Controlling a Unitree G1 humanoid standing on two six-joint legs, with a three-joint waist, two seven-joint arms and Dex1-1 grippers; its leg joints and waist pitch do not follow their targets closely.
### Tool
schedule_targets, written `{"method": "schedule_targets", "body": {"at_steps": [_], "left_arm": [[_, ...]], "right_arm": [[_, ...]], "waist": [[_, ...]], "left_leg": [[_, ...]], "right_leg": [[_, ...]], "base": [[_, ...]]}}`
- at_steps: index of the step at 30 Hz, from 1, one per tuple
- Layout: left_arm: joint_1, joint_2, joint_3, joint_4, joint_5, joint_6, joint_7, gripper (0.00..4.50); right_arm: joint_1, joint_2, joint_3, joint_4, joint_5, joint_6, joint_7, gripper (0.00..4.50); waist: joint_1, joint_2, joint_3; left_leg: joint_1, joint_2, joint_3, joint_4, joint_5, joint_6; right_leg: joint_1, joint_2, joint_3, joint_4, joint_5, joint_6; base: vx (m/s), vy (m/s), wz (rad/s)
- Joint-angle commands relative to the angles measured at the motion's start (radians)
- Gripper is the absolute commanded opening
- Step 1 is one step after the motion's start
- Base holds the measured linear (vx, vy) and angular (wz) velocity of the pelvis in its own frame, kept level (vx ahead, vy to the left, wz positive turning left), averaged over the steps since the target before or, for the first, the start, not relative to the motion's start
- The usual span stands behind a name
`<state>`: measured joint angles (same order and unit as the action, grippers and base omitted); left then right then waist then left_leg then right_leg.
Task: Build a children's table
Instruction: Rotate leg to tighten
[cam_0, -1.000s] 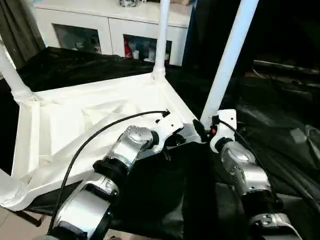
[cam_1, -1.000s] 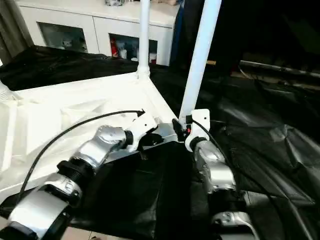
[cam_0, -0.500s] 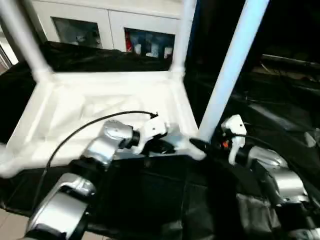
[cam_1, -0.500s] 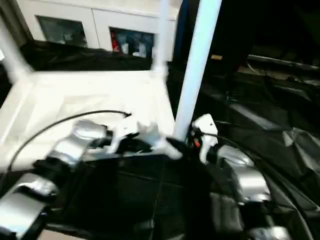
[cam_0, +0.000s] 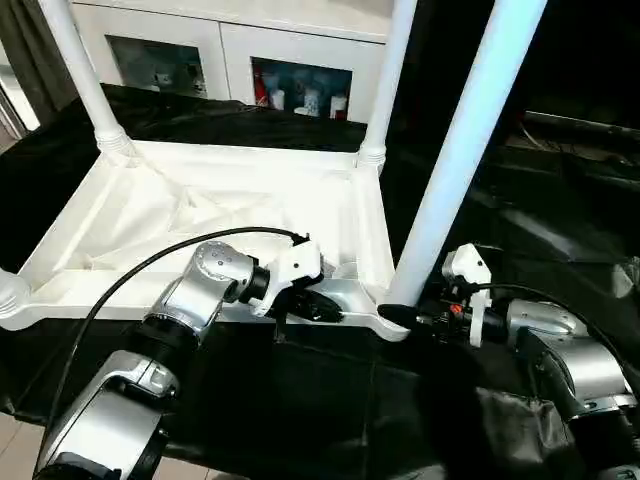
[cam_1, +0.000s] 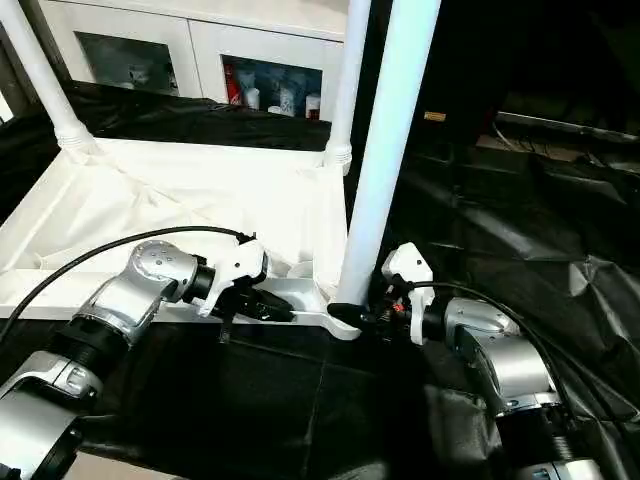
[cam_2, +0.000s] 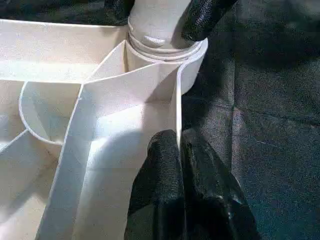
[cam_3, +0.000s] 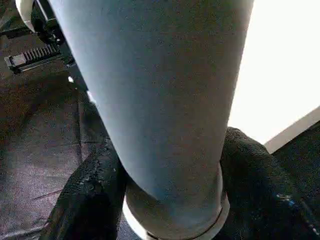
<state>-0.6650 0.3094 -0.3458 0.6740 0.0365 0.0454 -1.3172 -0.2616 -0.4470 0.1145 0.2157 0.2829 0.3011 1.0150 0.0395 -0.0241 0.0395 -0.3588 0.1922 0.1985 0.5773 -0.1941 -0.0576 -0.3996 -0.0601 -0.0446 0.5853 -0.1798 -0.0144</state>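
The upturned tabletop (cam_0: 200, 215) lies on the black surface (cam_0: 560, 230). The left end effector (cam_0: 325, 307) pinches its near rim; the right end effector (cam_1: 350, 315) clasps the nearest leg (cam_0: 455, 165) at its socket. A loose socket could let that leg tilt.

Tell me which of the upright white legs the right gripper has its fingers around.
The near right-hand leg, the one closest to the robot. The right gripper straddles its base at the tabletop's near corner socket; the two far legs stand untouched by the cabinet side.
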Motion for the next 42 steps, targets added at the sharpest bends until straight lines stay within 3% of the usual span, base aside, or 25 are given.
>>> {"method": "schedule_targets", "body": {"at_steps": [1,3,6,8,9,11,12,13,15,18,21,24,25,27,31,34,36,38,40,42], "left_arm": [[0.014,-0.007,-0.025,0.005,0.017,0.011,0.013,0.0],[0.009,-0.017,-0.02,0.014,0.024,0.009,0.045,0.0],[-0.015,-0.053,0.0,0.055,0.041,0.017,0.148,0.0],[-0.047,-0.107,0.019,0.106,0.06,0.035,0.283,0.0],[-0.054,-0.121,0.021,0.116,0.065,0.039,0.314,0.0],[-0.059,-0.137,0.021,0.124,0.068,0.049,0.338,0.0],[-0.063,-0.159,0.019,0.131,0.073,0.057,0.367,0.0],[-0.065,-0.192,0.013,0.137,0.08,0.071,0.405,0.0],[-0.067,-0.234,0.004,0.143,0.088,0.087,0.446,0.0],[-0.072,-0.29,-0.009,0.166,0.109,0.089,0.487,0.0],[-0.081,-0.306,-0.016,0.181,0.117,0.075,0.493,0.0],[-0.085,-0.287,-0.011,0.187,0.119,0.06,0.484,0.0],[-0.086,-0.28,-0.01,0.189,0.12,0.055,0.482,0.0],[-0.084,-0.26,-0.011,0.189,0.122,0.037,0.465,0.0],[-0.079,-0.206,-0.006,0.185,0.124,0.012,0.404,0.0],[-0.075,-0.179,-0.012,0.183,0.127,-0.021,0.364,0.0],[-0.067,-0.142,-0.02,0.169,0.127,-0.054,0.314,0.0],[-0.077,-0.136,-0.003,0.178,0.123,-0.02,0.33,0.0],[-0.09,-0.142,0.014,0.18,0.103,0.034,0.315,0.45],[-0.096,-0.142,0.016,0.182,0.098,0.048,0.302,0.56]], "right_arm": [[-0.004,0.018,0.028,0.011,0.009,0.015,0.027,2.36],[-0.014,0.033,0.031,0.029,0.002,0.019,0.009,2.36],[-0.046,0.082,0.022,0.11,-0.035,0.008,-0.088,2.36],[-0.087,0.158,-0.016,0.248,-0.088,-0.03,-0.283,2.35],[-0.088,0.174,-0.029,0.266,-0.097,-0.039,-0.335,2.29],[-0.088,0.196,-0.05,0.282,-0.1,-0.035,-0.403,2.21],[-0.086,0.225,-0.076,0.296,-0.102,-0.024,-0.486,2.12],[-0.078,0.263,-0.112,0.306,-0.1,-0.015,-0.585,2.09],[-0.068,0.309,-0.152,0.317,-0.099,-0.013,-0.69,2.05],[-0.092,0.376,-0.16,0.356,-0.121,-0.045,-0.78,2.04],[-0.11,0.401,-0.129,0.365,-0.155,-0.071,-0.802,2.04],[-0.11,0.398,-0.108,0.351,-0.165,-0.091,-0.777,2.72],[-0.111,0.4,-0.112,0.346,-0.161,-0.088,-0.772,2.77],[-0.112,0.398,-0.116,0.336,-0.151,-0.085,-0.757,2.89],[-0.103,0.351,-0.086,0.271,-0.149,-0.098,-0.644,3.0],[-0.089,0.316,-0.076,0.23,-0.129,-0.089,-0.567,3.0],[-0.054,0.243,-0.056,0.154,-0.104,-0.075,-0.443,3.0],[-0.03,0.188,-0.049,0.112,-0.088,-0.07,-0.365,3.0],[-0.016,0.149,-0.063,0.094,-0.071,-0.068,-0.315,3.08],[-0.01,0.129,-0.075,0.087,-0.064,-0.067,-0.288,3.08]], "waist": [[0.004,-0.004,-0.057],[0.002,-0.005,-0.056],[-0.003,-0.004,-0.047],[-0.012,-0.004,-0.039],[-0.017,-0.005,-0.037],[-0.02,-0.009,-0.037],[-0.022,-0.005,-0.037],[-0.024,-0.002,-0.038],[-0.029,0.0,-0.038],[-0.04,0.004,-0.036],[-0.052,0.008,-0.03],[-0.058,0.015,-0.036],[-0.057,0.012,-0.037],[-0.054,0.006,-0.039],[-0.051,0.007,-0.044],[-0.046,0.004,-0.046],[-0.038,0.002,-0.043],[-0.028,0.001,-0.048],[-0.021,0.0,-0.049],[-0.016,0.0,-0.048]], "left_leg": [[0.008,0.045,-0.017,-0.054,-0.123,0.083],[0.007,0.045,-0.017,-0.054,-0.131,0.082],[0.01,0.043,-0.018,-0.056,-0.198,0.059],[0.016,0.039,-0.022,-0.057,-0.282,0.018],[0.02,0.037,-0.028,-0.058,-0.314,-0.007],[0.015,0.035,-0.035,-0.064,-0.325,-0.015],[0.016,0.035,-0.037,-0.065,-0.338,-0.011],[0.024,0.038,-0.037,-0.067,-0.357,-0.01],[0.026,0.039,-0.04,-0.072,-0.379,-0.018],[0.036,0.037,-0.041,-0.07,-0.453,-0.019],[0.05,0.033,-0.051,-0.07,-0.547,-0.023],[0.038,0.04,-0.061,-0.084,-0.555,-0.02],[0.031,0.04,-0.059,-0.087,-0.53,-0.016],[0.03,0.039,-0.052,-0.086,-0.491,-0.008],[0.014,0.042,-0.048,-0.086,-0.389,0.018],[0.011,0.041,-0.041,-0.081,-0.339,0.041],[0.009,0.039,-0.039,-0.078,-0.331,0.05],[0.012,0.041,-0.035,-0.074,-0.302,0.059],[0.014,0.041,-0.031,-0.072,-0.243,0.072],[0.012,0.043,-0.03,-0.07,-0.229,0.073]], "right_leg": [[0.055,-0.079,0.042,-0.05,-0.081,-0.263],[0.054,-0.079,0.041,-0.051,-0.093,-0.264],[0.044,-0.079,0.041,-0.064,-0.222,-0.244],[0.033,-0.081,0.038,-0.079,-0.401,-0.206],[0.031,-0.083,0.035,-0.088,-0.51,-0.164],[0.035,-0.083,0.031,-0.101,-0.582,-0.111],[0.032,-0.083,0.031,-0.104,-0.592,-0.097],[0.025,-0.081,0.03,-0.108,-0.581,-0.098],[0.024,-0.079,0.027,-0.109,-0.548,-0.111],[0.013,-0.077,0.026,-0.118,-0.561,-0.112],[0.008,-0.076,0.006,-0.137,-0.636,-0.079],[0.028,-0.085,-0.004,-0.134,-0.535,-0.092],[0.032,-0.085,0.001,-0.128,-0.489,-0.109],[0.03,-0.09,0.01,-0.122,-0.449,-0.136],[0.043,-0.095,0.02,-0.103,-0.34,-0.177],[0.047,-0.095,0.023,-0.099,-0.306,-0.194],[0.046,-0.095,0.025,-0.099,-0.333,-0.188],[0.049,-0.095,0.026,-0.095,-0.319,-0.19],[0.049,-0.093,0.025,-0.089,-0.258,-0.216],[0.048,-0.093,0.026,-0.085,-0.246,-0.229]], "base": [[0.0,0.0,0.0],[0.0,0.0,0.0],[0.0,0.0,0.0],[-0.064,0.001,-0.04],[-0.075,0.004,-0.06],[-0.062,0.019,-0.11],[-0.052,0.024,-0.1],[0.0,0.0,0.0],[0.0,0.0,0.0],[0.0,0.0,0.0],[0.0,0.0,0.0],[0.0,0.0,0.0],[0.0,0.0,0.0],[0.0,0.0,0.0],[0.0,0.0,0.0],[0.0,0.0,0.0],[0.0,0.0,0.0],[0.0,0.0,0.0],[0.0,0.0,0.0],[0.0,0.0,0.0]]}}
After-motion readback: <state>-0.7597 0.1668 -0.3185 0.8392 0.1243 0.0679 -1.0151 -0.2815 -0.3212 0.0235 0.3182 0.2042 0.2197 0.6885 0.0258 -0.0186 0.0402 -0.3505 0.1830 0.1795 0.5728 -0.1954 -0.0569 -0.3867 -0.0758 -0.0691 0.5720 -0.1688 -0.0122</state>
